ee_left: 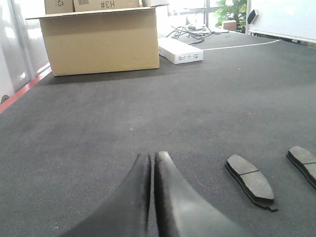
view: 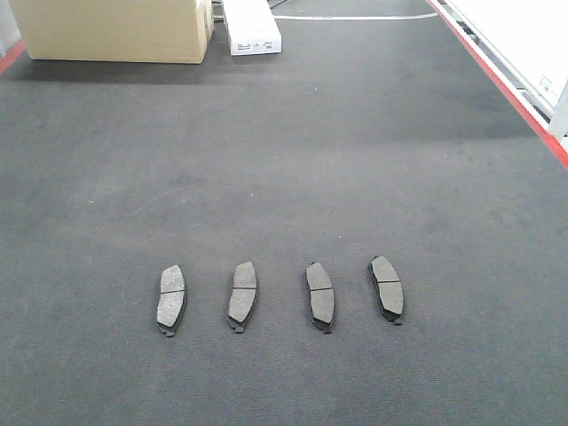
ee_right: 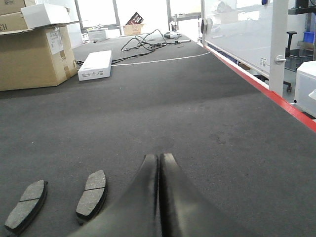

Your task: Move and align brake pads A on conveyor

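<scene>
**Four pads in a row, both grippers empty**

Front view: brake pads A lower centre on conveyor, long axes running up-frame, slightly fanned.

Left wrist: left gripper clenched, empty; nearest pad lower right.

Right wrist: right gripper clenched, empty; two pads lower left. Neither arm clearly nearer.

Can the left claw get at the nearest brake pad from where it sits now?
Probably yes. The left claw is shut and holds nothing, and the nearest brake pad lies flat just to its right on the conveyor, with only bare belt between them. It would have to open first.
</scene>
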Tool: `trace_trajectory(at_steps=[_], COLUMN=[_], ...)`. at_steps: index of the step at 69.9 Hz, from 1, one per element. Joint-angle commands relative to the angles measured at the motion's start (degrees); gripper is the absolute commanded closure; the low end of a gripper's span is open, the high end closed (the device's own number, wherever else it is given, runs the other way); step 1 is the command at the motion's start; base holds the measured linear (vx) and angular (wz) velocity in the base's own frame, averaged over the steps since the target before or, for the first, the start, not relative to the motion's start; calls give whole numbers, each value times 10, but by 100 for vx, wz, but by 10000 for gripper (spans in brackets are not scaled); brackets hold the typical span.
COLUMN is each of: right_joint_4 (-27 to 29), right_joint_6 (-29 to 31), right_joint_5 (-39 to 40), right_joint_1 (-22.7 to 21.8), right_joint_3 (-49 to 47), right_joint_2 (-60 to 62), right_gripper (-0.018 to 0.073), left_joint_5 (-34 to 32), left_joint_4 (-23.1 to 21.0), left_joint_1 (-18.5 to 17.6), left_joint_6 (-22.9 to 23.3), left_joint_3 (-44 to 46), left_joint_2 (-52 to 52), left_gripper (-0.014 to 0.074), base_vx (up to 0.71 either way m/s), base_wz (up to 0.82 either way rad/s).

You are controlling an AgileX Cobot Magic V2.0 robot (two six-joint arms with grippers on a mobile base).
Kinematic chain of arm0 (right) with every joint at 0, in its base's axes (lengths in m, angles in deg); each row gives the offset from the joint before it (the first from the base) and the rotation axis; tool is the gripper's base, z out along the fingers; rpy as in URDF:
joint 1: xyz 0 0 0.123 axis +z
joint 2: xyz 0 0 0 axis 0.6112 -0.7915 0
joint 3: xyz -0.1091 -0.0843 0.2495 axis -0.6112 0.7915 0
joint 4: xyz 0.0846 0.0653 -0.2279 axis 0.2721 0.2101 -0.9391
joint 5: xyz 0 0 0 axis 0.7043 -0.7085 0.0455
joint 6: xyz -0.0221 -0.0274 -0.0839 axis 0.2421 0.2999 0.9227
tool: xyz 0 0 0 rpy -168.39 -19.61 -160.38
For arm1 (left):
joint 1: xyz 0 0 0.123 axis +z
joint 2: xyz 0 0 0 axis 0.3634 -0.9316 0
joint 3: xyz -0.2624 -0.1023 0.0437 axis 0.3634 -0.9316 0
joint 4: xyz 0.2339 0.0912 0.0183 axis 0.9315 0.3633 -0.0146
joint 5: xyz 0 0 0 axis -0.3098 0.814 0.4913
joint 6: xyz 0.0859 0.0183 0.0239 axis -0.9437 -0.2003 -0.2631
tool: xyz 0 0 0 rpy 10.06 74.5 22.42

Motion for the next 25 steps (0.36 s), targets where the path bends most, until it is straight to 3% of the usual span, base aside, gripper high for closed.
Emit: trace_trajectory(at_steps=[1, 25], right_joint_4=[-6, -6], right_joint_6=[2, 2], right_joint_5=[42, 42], right_joint_1=[-4, -4], right_joint_3=[11, 11], right_joint_2=[9, 9], right_gripper=[565, 565], left_joint_5=[-43, -43], left_joint_4=[-1, -1], left_joint_1=[3, 3], left_joint_6=[4, 4], left_joint_3=[5, 5], left_joint_2=[7, 7], left_gripper=[603, 603], base_vx=[0, 0], base_wz=[0, 0])
